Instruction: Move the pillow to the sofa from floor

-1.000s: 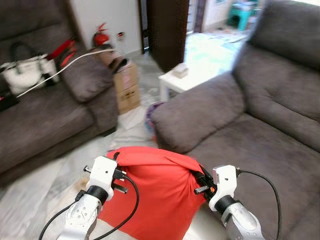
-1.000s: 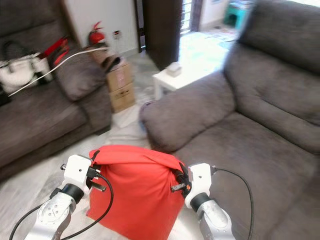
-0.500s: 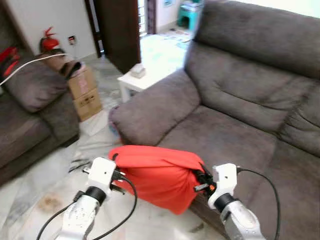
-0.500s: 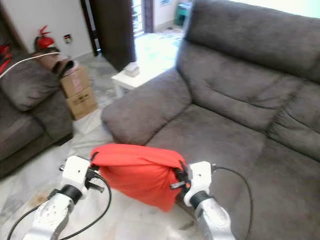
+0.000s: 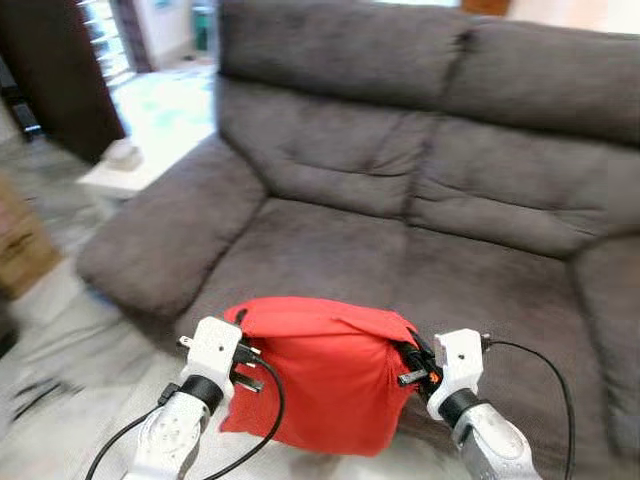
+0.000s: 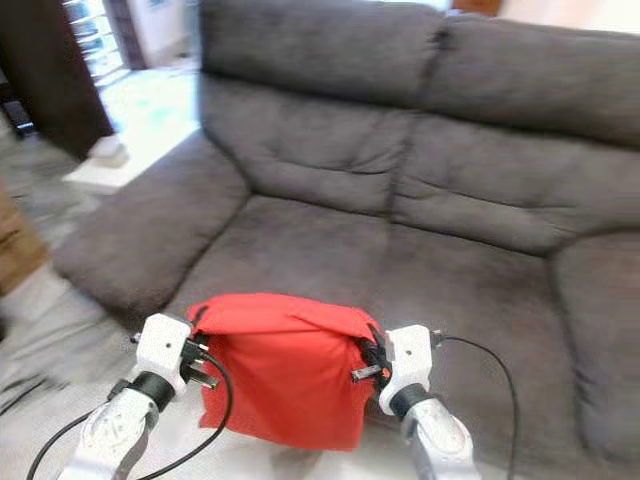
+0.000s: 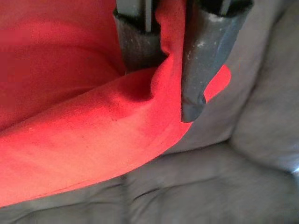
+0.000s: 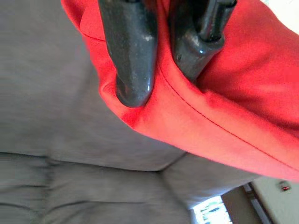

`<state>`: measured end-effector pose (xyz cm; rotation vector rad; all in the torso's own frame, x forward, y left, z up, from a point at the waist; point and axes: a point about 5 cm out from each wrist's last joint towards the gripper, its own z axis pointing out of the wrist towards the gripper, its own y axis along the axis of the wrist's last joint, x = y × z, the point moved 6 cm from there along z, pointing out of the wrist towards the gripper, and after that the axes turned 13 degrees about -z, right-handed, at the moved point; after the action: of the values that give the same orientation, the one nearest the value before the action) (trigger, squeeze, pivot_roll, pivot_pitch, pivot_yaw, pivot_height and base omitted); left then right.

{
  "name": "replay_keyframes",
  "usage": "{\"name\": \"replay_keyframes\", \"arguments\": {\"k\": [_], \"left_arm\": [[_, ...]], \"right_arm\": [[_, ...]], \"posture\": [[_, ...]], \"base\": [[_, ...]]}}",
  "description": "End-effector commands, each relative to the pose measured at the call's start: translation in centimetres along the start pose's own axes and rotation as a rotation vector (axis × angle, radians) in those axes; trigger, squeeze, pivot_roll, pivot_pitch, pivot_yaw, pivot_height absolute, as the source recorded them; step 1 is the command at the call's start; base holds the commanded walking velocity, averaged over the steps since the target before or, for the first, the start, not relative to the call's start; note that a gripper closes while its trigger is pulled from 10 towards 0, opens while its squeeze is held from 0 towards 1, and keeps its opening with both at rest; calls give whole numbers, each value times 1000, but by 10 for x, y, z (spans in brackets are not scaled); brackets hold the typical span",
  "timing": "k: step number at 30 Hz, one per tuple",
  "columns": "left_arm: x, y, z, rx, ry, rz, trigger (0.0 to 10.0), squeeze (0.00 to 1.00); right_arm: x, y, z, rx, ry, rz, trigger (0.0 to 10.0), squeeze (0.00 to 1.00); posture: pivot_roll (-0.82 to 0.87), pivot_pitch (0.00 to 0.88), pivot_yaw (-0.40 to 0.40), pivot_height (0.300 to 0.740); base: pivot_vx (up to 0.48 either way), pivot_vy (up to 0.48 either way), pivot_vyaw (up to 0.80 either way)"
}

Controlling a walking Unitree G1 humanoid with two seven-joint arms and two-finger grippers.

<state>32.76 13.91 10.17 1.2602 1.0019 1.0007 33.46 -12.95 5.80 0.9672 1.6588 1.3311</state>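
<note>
Red pillow [image 5: 320,375] held off the floor between both arms, in front of the dark grey sofa [image 5: 420,200], its lower edge hanging before the seat's front edge. Left pincer [image 7: 163,70] clamped on the pillow's upper corner at 9 o'clock of the cushion; in the left wrist view the two black fingers [image 7: 198,56] pinch a fold of red fabric between them, with grey upholstery beyond. Right pincer [image 8: 161,56] clamped on the opposite upper corner at 3 o'clock; in the right wrist view its fingers [image 8: 131,51] close on the red seam, with the sofa cushions behind. The pillow's top edge is rolled over and stretched between the two grips, and its body sags below them. Black cables loop from each silver wrist. At 10 o'clock of the head view, beside the sofa's armrest [image 5: 150,240], stands a small white tabletop [image 5: 125,170] with a small, blurred object on it; pale floor [image 5: 60,330] lies at 8 o'clock
</note>
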Motion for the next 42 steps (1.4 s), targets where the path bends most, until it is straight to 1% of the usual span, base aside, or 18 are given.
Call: {"name": "replay_keyframes", "arguments": {"k": [1,4,6,11,12,14,16,24,27,28,31,36,38,40,42], "left_arm": [[15,19,-1,-78,45,12,10000,0],[13,19,-1,-79,39,7,10000,0],[13,19,-1,-80,39,6,10000,0],[12,19,-1,-79,40,6,10000,0],[12,19,-2,-80,42,9,10000,0],[13,20,-2,-82,46,11,10000,0],[14,20,-3,-83,51,14,10000,0],[13,19,-3,-79,45,14,10000,0],[11,17,-3,-75,33,24,10000,0],[11,17,-3,-75,35,21,10000,0],[11,16,-3,-74,37,19,10000,0],[13,17,-2,-76,38,18,10000,0],[13,18,-2,-78,37,20,10000,0],[13,17,-3,-77,37,20,10000,0],[12,16,-3,-74,34,21,10000,0]], "right_arm": [[-14,11,0,-42,-63,7,10000,0],[-20,11,-1,-39,-89,-6,10000,0],[-21,10,-1,-34,-88,-12,10000,0],[-19,13,0,-46,-82,-18,10000,0],[-18,16,1,-67,-80,-2,10000,0],[-15,19,2,-76,-73,-13,10000,0],[-10,21,2,-85,-63,-30,10000,0],[-11,15,4,-53,-80,-25,10000,0],[-14,14,5,-55,-85,2,10000,0],[-14,16,5,-60,-81,-16,10000,0],[-13,17,5,-65,-83,-31,10000,0],[-12,22,5,-101,-114,6,10000,0],[-10,21,1,-112,-128,35,10000,0],[-5,19,-3,-114,-127,41,10000,0],[-5,17,-3,-105,-132,42,10000,0]], "posture": [[40,123,3,740],[41,124,0,740],[40,123,-1,740],[38,125,1,740],[38,126,0,740],[39,127,0,740],[41,126,1,740],[39,123,2,740],[36,121,2,740],[36,119,1,740],[36,110,3,740],[38,97,10,740],[32,98,14,740],[31,97,15,740],[30,97,17,740]], "base": [[0,0,-800],[0,0,-800],[0,0,-800],[0,0,-800],[0,0,-519],[0,0,0],[0,-339,0],[0,-368,0],[0,-368,-650],[0,-368,-800],[0,-368,-746],[0,-368,0],[0,-366,0],[0,-364,0],[0,-366,0]]}}
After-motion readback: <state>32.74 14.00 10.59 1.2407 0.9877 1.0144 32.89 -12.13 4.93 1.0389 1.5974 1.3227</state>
